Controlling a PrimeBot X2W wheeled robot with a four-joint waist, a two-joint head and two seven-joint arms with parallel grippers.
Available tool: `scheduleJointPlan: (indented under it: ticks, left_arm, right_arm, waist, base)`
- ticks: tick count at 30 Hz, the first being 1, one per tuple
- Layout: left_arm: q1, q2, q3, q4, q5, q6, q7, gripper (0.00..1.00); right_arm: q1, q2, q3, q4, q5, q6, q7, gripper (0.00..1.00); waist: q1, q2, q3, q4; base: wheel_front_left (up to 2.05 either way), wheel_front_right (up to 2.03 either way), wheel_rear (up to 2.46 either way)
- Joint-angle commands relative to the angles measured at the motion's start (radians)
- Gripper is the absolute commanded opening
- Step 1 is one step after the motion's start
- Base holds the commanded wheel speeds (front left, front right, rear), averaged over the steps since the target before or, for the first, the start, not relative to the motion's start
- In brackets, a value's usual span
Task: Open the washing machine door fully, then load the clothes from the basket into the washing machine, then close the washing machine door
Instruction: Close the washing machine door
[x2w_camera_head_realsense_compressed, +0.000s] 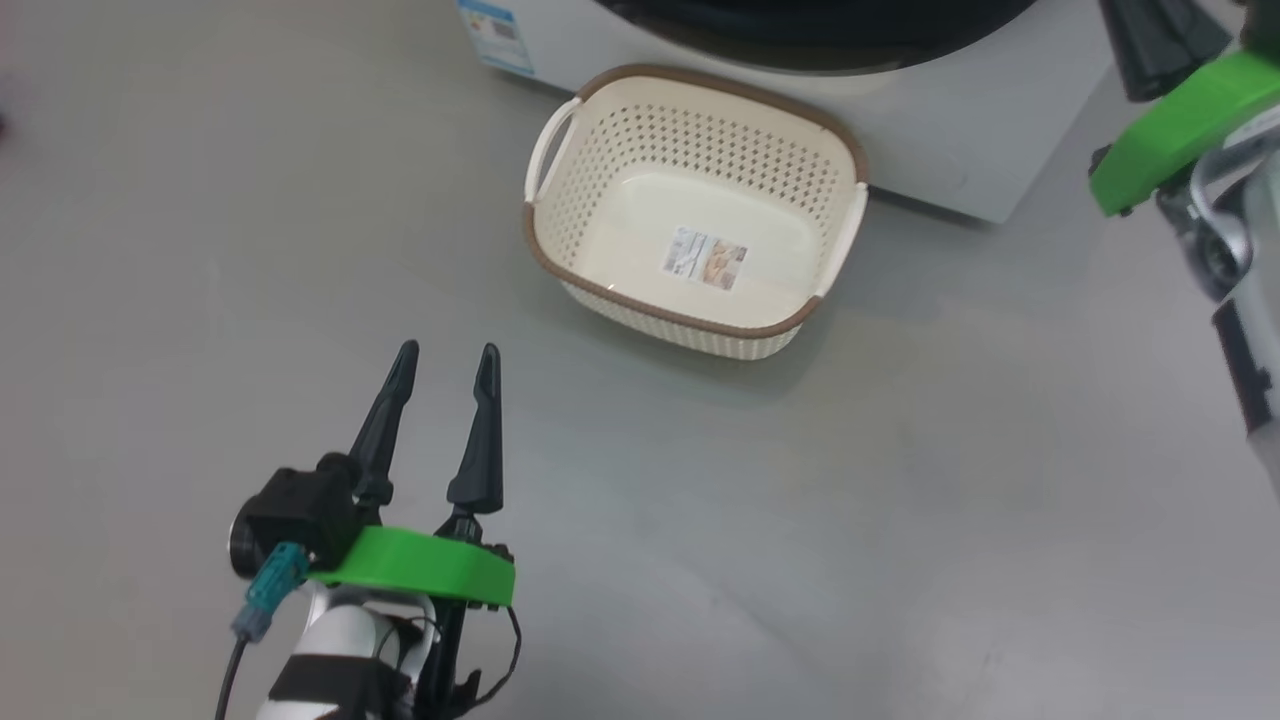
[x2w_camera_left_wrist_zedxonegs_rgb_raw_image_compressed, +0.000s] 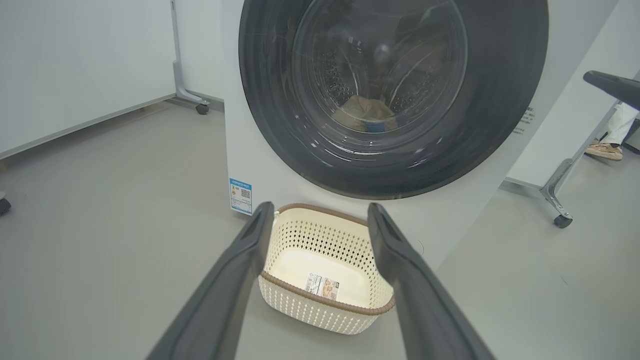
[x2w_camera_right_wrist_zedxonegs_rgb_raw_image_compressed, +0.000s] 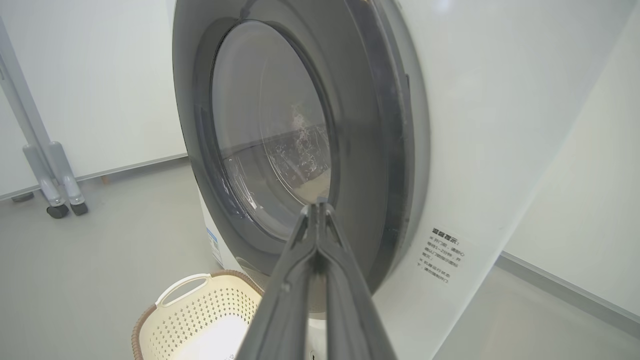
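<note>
My left gripper (x2w_camera_head_realsense_compressed: 448, 348) hovers over bare grey floor (x2w_camera_head_realsense_compressed: 900, 500) with its 2 fingers spread wide and nothing between them. Just ahead of its tips sits the basket (x2w_camera_head_realsense_compressed: 690, 130). It is empty, showing only a small label (x2w_camera_head_realsense_compressed: 705, 260) on its bottom, with print too fine for me to read. The far rim of the basket is close against the washing machine (x2w_camera_left_wrist_zedxonegs_rgb_raw_image_compressed: 240, 150).

My right gripper (x2w_camera_right_wrist_zedxonegs_rgb_raw_image_compressed: 320, 202) is pinched fully closed with nothing in it, its tips just in front of the washing machine door (x2w_camera_right_wrist_zedxonegs_rgb_raw_image_compressed: 370, 150). The door lies flush against the white front and looks shut. In the head view, the right fingers are cut off by the top edge.

Through the glass from the left wrist, I make out the clothes (x2w_camera_left_wrist_zedxonegs_rgb_raw_image_compressed: 362, 112) low in the drum, a pale heap with a blue bit, blurred by reflections.

A blue sticker (x2w_camera_left_wrist_zedxonegs_rgb_raw_image_compressed: 240, 196) sits low on the front. Black characters (x2w_camera_right_wrist_zedxonegs_rgb_raw_image_compressed: 445, 255) run down the front to the right of the door, and I can't read either. Past the machine, a shoe (x2w_camera_left_wrist_zedxonegs_rgb_raw_image_compressed: 605, 150) shows beside a wheeled stand (x2w_camera_left_wrist_zedxonegs_rgb_raw_image_compressed: 560, 195).
</note>
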Motion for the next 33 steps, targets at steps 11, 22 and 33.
scheduleJointPlan:
  ticks: [11,22,33]
  left_arm:
    - [0.071,0.063,0.081,-0.032,0.033,0.001,-0.010,1.00]
    - [0.134,0.090,0.120,-0.040,0.039,0.001,-0.010,1.00]
    - [0.185,0.093,0.129,-0.031,0.036,0.001,-0.010,1.00]
  right_arm:
    - [0.367,0.063,-0.086,-0.299,0.066,-0.004,-0.002,0.00]
    - [0.701,0.156,-0.329,-0.495,0.018,-0.004,-0.002,0.00]
    - [0.856,0.225,-0.430,-0.566,-0.012,-0.004,-0.002,1.00]
  waist:
    - [0.0000,-0.0001,-0.202,-0.252]
    - [0.0000,-0.0001,-0.293,-0.380]
    - [0.0000,-0.0001,-0.334,-0.433]
  base:
    - [0.00,0.00,0.00]
    - [0.00,0.00,0.00]
    - [0.00,0.00,0.00]
